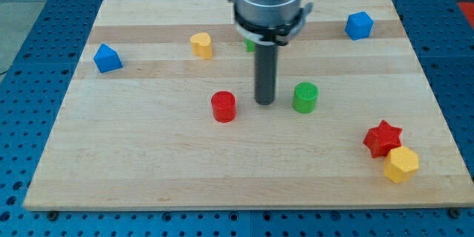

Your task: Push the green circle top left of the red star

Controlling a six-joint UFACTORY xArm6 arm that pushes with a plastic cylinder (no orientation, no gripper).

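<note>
The green circle (304,97) stands near the middle of the wooden board (148,163). The red star (382,138) lies toward the view's lower right, well below and to the right of the green circle. My tip (265,102) rests on the board just left of the green circle, with a small gap between them. A red circle (223,107) stands to the left of my tip.
A yellow hexagon (401,164) touches the red star's lower right. A yellow block (201,45) and a blue block (107,58) sit at upper left, a blue block (358,25) at upper right. A green block (251,44) is mostly hidden behind the rod.
</note>
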